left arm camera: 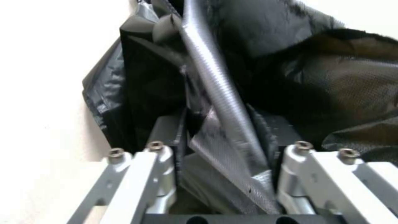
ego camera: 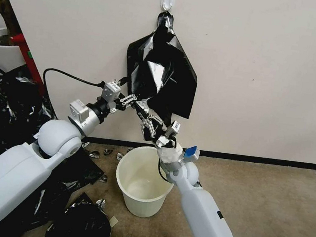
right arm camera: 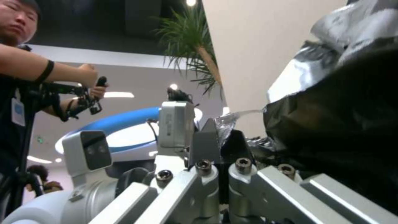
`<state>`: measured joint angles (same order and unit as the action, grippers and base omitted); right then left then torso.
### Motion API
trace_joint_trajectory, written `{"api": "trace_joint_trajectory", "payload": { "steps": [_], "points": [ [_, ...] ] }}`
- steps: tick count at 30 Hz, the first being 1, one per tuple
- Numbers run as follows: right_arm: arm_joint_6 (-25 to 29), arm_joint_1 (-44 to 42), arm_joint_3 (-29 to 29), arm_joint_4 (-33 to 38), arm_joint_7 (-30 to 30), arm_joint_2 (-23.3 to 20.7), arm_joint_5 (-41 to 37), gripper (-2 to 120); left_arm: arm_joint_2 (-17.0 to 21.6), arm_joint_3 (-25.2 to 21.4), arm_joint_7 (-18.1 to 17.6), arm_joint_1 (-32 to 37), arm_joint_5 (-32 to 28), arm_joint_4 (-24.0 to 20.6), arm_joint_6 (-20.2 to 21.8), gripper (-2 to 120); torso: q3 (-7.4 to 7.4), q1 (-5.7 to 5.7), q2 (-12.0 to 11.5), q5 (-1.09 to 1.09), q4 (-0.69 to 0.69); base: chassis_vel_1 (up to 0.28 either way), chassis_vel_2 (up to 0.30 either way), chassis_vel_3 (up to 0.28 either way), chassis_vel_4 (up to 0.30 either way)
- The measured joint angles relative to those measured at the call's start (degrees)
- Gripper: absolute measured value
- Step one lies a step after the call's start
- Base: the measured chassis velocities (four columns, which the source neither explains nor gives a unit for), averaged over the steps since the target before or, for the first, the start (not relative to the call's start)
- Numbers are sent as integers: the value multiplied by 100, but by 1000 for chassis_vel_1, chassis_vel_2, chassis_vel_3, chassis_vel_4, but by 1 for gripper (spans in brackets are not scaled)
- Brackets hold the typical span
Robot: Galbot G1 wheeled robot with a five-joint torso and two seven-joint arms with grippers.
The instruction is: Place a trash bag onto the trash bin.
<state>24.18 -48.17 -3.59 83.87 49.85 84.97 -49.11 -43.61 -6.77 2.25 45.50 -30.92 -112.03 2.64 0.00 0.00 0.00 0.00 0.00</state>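
My left gripper [ego camera: 132, 100], mid-frame in the head view, has its jaws apart w/ a silvery fold of the trash bag [ego camera: 160, 70] running between the fingers; the left wrist view shows the fold [left arm camera: 219, 102] in the gap, pads not yet pressed on it. My right gripper [ego camera: 145, 117] sits just below and right of the left one, at the bag's lower edge. In the right wrist view its fingers [right arm camera: 207, 146] are pressed together, pinching a thin bit of film at the tips.

Outward: the bag hangs from a white wall hook [ego camera: 168, 0] at top centre, bunched to a neck there, spread wide lower down. The trash bin [ego camera: 144, 181] stands on the carpet, lower centre, directly under my grippers, open, no liner in it. Loose black bags [ego camera: 82, 223] lie lower left.

Step in hand, as I judge it: getting a two-handed hold on the hanging bag, i.e. pick-up, nothing at the bin done yet. Next needs: left jaws closing on the fold, then freeing the neck from the hook w/o tearing the film, then opening the mouth over the rim.
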Motion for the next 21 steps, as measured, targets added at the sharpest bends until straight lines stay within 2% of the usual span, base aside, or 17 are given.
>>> {"api": "trace_joint_trajectory", "payload": {
  "steps": [2, 4, 5, 7, 9, 11, 14, 15, 18, 19, 21],
  "points": [
    [37, -14, -38, 3, -113, 11, 1, 0, -30, -48, -24, 32, -16, -14, 14, 27, 0, 0, 0, 0, 0, 0, 0, 0, 0],
    [52, -27, -45, 12, -164, 11, 2, 0, -42, -68, -36, 46, -22, -20, 16, 24, 0, 0, 0, 0, 0, 0, 0, 0, 0],
    [92, -69, -48, 62, -313, 5, 19, 0, -62, -89, -73, 63, -35, -21, 17, 17, 0, 0, 0, 0, 0, 0, 0, 0, 0],
    [129, -131, -43, 135, -492, -20, 36, 0, -84, -101, -107, 69, -92, -21, 16, 14, 0, 0, 0, 0, 1, 0, 0, 0, 0],
    [197, -337, -19, 355, -844, -97, 59, 0, -129, -116, -147, 64, -262, -22, 13, 4, 0, 0, 0, 0, 0, 0, 0, 0, 0],
    [222, -420, -18, 437, -958, -123, 77, 4, -144, -119, -152, 55, -306, -23, 11, 1, 0, 0, 0, 0, 0, 0, 0, 0, 0],
    [373, -1029, -151, 1085, -1375, -290, 415, 18, -240, -125, -176, 30, -410, -23, -20, 0, 0, 0, 0, 1, 0, 0, 0, 0, 0],
    [373, -1029, -151, 1085, -1375, -290, 415, 18, -240, -125, -176, 30, -410, -23, -20, 0, 0, 0, 0, 1, 0, 0, 0, 0, 0],
    [538, -1539, -442, 1824, -1789, -514, 1097, 34, -361, -125, -195, 29, -419, 1, -128, 0, 0, 0, 0, 1, -2, 0, 0, 0, 0],
    [538, -1539, -442, 1824, -1789, -514, 1097, 34, -361, -125, -195, 29, -419, 1, -128, 0, 0, 0, 0, 1, -2, 0, 0, 0, 0],
    [480, -1565, -567, 2307, -2881, -785, 1938, 43, -430, -111, -195, 38, -418, 9, -164, 0, -1, 0, 0, 1, -3, 0, 0, 0, 0]
  ]
}}
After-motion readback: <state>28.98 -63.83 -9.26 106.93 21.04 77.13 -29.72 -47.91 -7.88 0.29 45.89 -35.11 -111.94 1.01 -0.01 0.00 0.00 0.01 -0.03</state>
